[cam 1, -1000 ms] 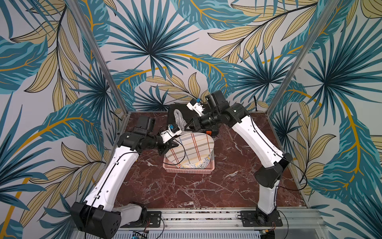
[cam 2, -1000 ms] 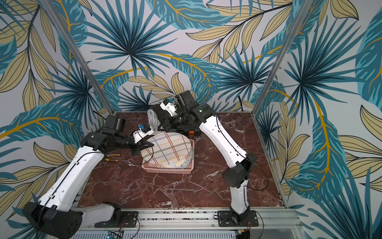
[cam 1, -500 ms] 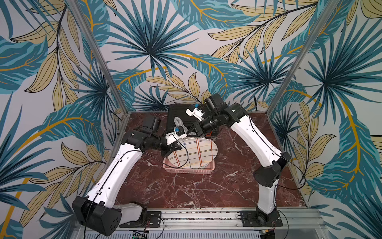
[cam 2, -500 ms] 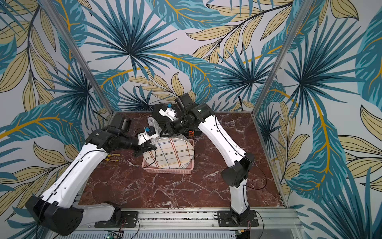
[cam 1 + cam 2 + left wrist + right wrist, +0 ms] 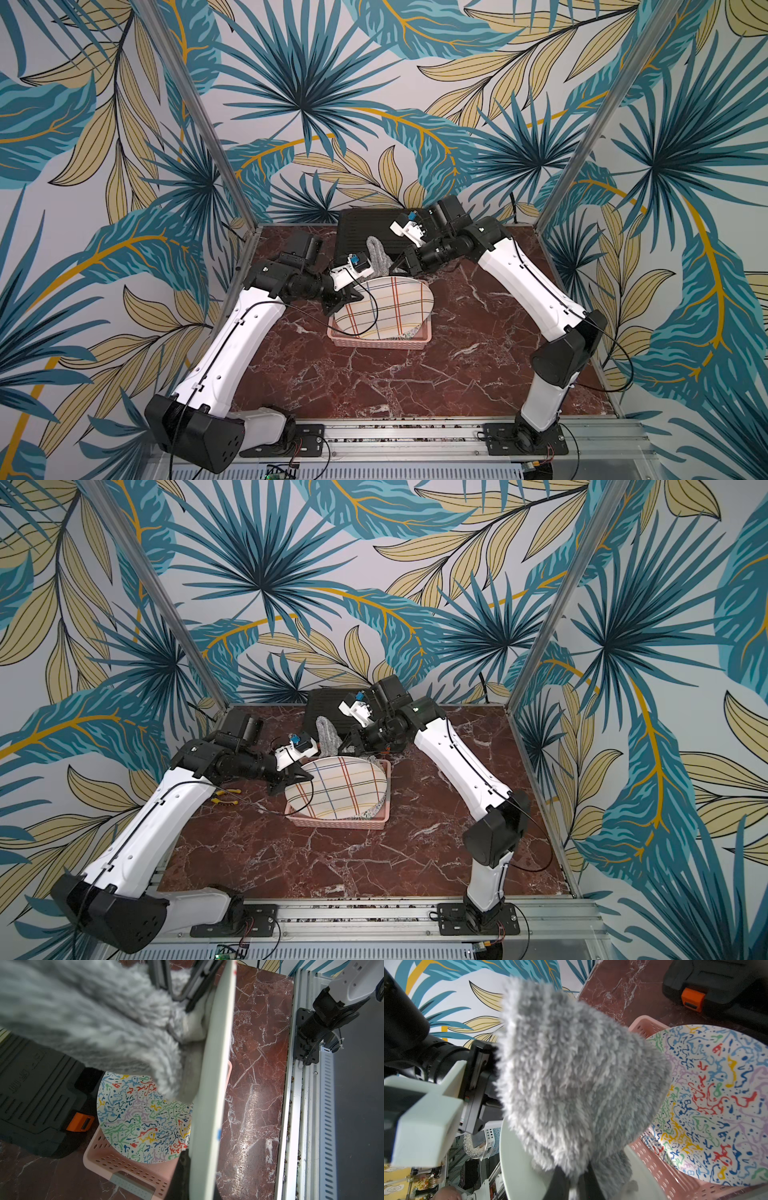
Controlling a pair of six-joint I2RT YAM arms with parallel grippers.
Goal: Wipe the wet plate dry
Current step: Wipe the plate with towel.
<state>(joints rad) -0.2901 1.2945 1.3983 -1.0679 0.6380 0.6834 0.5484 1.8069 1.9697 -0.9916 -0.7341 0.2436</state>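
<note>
Marble tabletop point(image 5: 374, 374), plate point(image 5: 386, 307) gripped by left tool point(image 5: 355, 298) — cloth point(image 5: 376, 254) behind

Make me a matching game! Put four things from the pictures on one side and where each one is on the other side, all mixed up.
Things:
1. striped plate
2. fluffy grey cloth
3. squiggly plate
4. black case

Places:
A. lying in the pink basket
B. at the back of the table
C. gripped by the right gripper
D. held tilted by the left gripper

Pairs: 1-D, 2-C, 3-A, 4-B
</note>
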